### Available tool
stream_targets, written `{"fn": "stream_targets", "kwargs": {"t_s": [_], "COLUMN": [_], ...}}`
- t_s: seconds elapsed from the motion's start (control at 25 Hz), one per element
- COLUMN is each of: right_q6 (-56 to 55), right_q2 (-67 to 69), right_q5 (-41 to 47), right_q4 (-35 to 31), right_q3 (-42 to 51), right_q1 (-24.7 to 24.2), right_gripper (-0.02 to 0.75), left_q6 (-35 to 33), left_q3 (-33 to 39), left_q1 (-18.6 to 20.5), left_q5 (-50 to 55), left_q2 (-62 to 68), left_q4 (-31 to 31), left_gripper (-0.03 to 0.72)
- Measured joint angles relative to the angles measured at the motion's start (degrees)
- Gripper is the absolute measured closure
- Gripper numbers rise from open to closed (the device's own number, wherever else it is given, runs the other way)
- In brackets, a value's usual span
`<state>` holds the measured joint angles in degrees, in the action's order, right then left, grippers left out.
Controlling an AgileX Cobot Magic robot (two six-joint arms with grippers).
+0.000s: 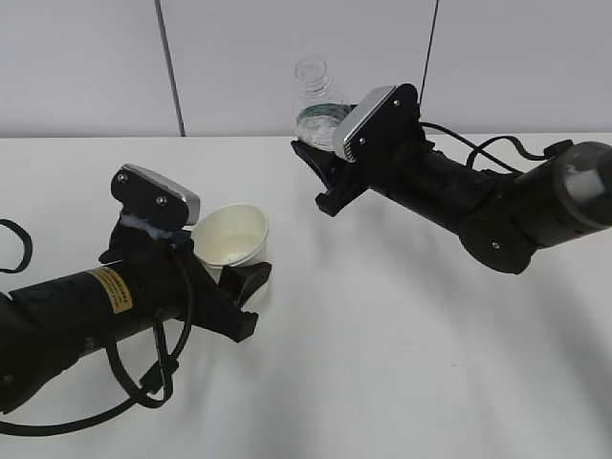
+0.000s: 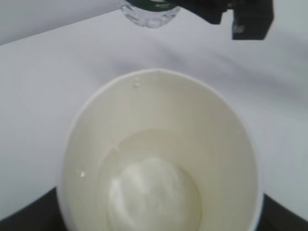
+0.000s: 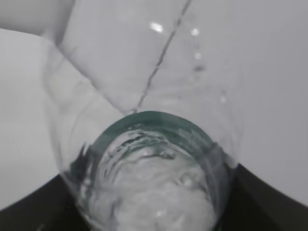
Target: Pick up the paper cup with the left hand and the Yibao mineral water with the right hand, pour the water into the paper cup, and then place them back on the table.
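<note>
The paper cup (image 1: 232, 241) is cream-white and sits between the fingers of my left gripper (image 1: 234, 270), which is shut on it, at the left of the table (image 1: 402, 363). In the left wrist view the paper cup (image 2: 159, 144) fills the frame, with a little clear water in its bottom. The Yibao mineral water (image 1: 316, 100), clear and capless, stands roughly upright at the back centre. My right gripper (image 1: 321, 161) is shut on its lower part. The right wrist view looks along the bottle (image 3: 149, 163), showing its green label band and water inside. The two are apart.
Black cables (image 1: 143, 382) loop from the left arm near the front edge. A pale wall with a dark seam (image 1: 170, 67) rises behind the table. In the left wrist view the bottle (image 2: 149, 12) and the right gripper (image 2: 236, 17) show beyond the cup's rim.
</note>
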<state>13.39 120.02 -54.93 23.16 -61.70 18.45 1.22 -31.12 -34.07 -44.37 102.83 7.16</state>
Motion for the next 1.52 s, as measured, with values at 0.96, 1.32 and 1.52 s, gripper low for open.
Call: {"fn": "stream_targets", "kwargs": {"t_s": [0.96,1.32,1.52], "right_q6": [-12.7,-15.7,-15.7], "right_q2": [0.0,0.0,0.0], "right_q5": [3.2,5.0,5.1], "right_q4": [-1.4,-8.2,-11.5], "right_q3": [0.7,4.0,6.3], "right_q1": [0.0,-0.1,-0.7], "right_gripper": [0.268,0.268,0.268], "left_q6": [0.2,0.2,0.2], "left_q3": [-3.3,-6.3,-7.0], "left_q1": [16.2,16.3,16.3], "left_q5": [-0.1,-4.0,-5.7], "left_q2": [5.1,12.0,13.3], "left_q4": [-3.2,-3.2,-3.2], "left_gripper": [0.244,0.244,0.244]}}
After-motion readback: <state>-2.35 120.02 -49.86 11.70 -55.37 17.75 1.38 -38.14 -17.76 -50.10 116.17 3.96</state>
